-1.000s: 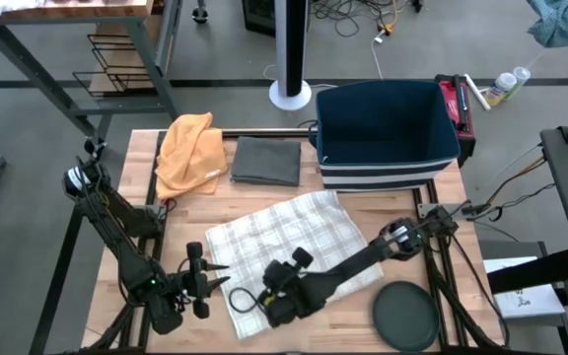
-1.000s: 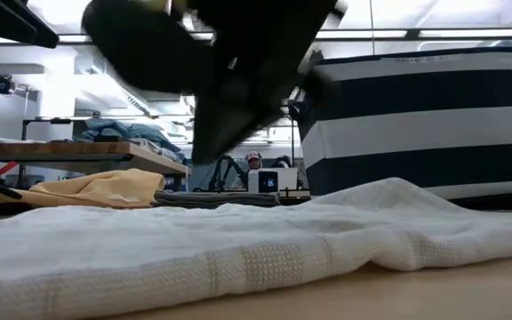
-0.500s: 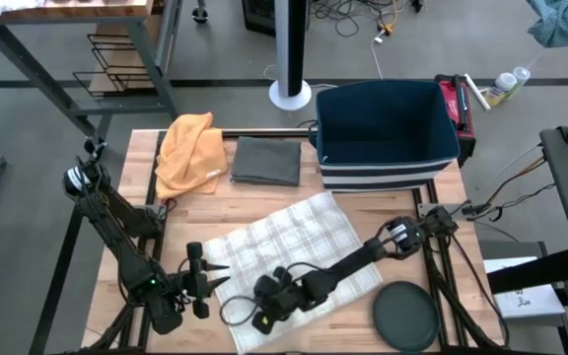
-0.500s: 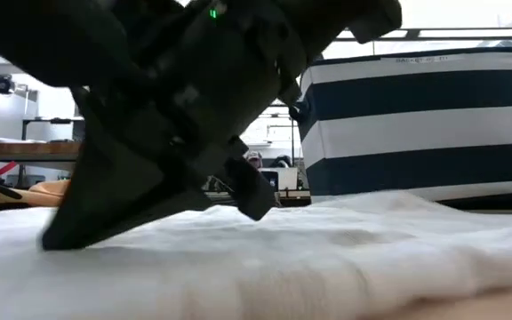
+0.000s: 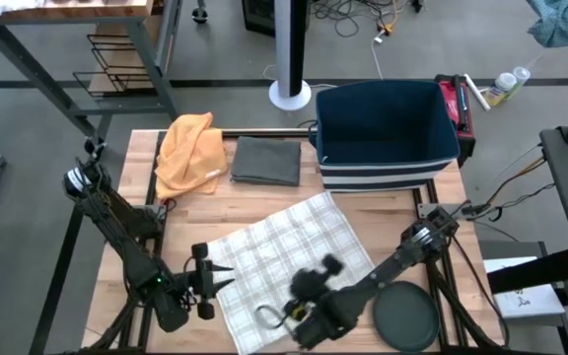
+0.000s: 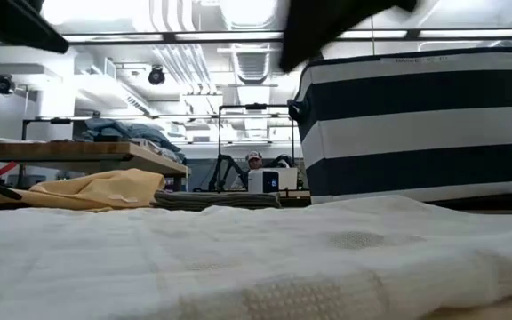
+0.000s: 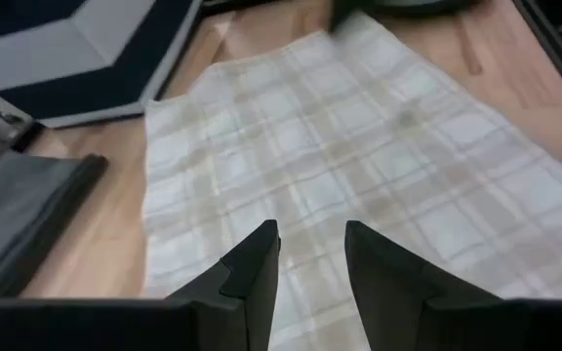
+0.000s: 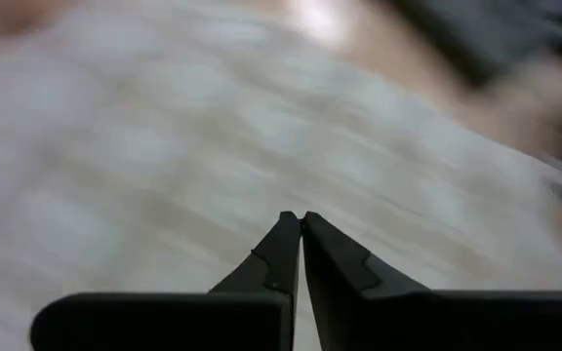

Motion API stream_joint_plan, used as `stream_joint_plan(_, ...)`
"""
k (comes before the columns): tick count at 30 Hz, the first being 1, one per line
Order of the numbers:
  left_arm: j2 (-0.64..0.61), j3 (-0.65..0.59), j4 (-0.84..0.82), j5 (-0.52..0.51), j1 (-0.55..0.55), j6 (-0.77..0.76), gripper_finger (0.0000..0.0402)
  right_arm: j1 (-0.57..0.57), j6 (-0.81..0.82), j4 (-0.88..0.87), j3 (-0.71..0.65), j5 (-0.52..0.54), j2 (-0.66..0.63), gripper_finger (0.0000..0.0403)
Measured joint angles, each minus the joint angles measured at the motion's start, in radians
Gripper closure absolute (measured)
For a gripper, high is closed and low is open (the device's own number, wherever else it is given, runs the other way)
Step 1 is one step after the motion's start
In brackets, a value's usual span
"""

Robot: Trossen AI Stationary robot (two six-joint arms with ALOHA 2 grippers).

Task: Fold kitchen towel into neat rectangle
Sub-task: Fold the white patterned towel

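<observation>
Right now your checked towel [image 5: 289, 258] lies spread open on the counter [image 5: 146, 197], unfolded.

You have the towel flat and skewed across the near middle of the counter, in front of the striped bin [image 5: 383, 133], with one corner toward the bin and its near edge at the counter's front. Your right claw [image 8: 301, 226] is over the towel's near edge beside the round dark disc [image 5: 404, 316], its fingers pressed together with nothing between them. Your left claw [image 7: 310, 244] is held up at the towel's left corner, its fingers parted by a narrow gap and pointing across the cloth, gripping nothing. Well behind the towel, an orange cloth [image 5: 190, 150] and a folded grey cloth [image 5: 266, 161] lie side by side.
</observation>
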Motion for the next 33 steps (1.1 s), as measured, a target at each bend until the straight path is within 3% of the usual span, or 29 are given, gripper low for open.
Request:
stream_joint_plan(2, 0.018, -0.001, 0.035, 0.006, 0.029, 0.047, 0.0287, 0.009, 0.166, -0.151, -0.009, 0.006, -0.001, 0.039)
stream_joint_plan(4, 0.046, -0.001, 0.084, 0.008, 0.078, 0.115, 0.0287, 0.008, 0.243, -0.168, -0.053, 0.021, 0.004, 0.039)
stream_joint_plan(7, 0.097, -0.001, 0.123, 0.099, 0.168, 0.221, 0.0287, -0.022, 0.228, -0.082, -0.117, 0.046, 0.006, 0.039)
stream_joint_plan(10, 0.156, -0.002, 0.113, 0.251, 0.251, 0.285, 0.0287, -0.07, 0.209, -0.004, -0.184, -0.034, 0.019, 0.039)
stream_joint_plan(14, 0.22, -0.014, 0.104, 0.354, 0.295, 0.269, 0.0287, -0.116, 0.183, 0.115, -0.26, -0.107, 0.036, 0.039)
stream_joint_plan(18, 0.273, -0.047, 0.106, 0.444, 0.279, 0.175, 0.0287, -0.151, 0.064, 0.279, -0.295, -0.13, 0.033, 0.039)
stream_joint_plan(24, 0.289, -0.101, 0.122, 0.442, 0.184, -0.033, 0.0287, -0.208, -0.172, 0.504, -0.305, -0.246, 0.033, 0.039)
stream_joint_plan(33, 0.247, -0.056, 0.093, 0.52, 0.002, -0.157, 0.0287, -0.335, -0.449, 0.869, -0.312, -0.421, 0.063, 0.039)
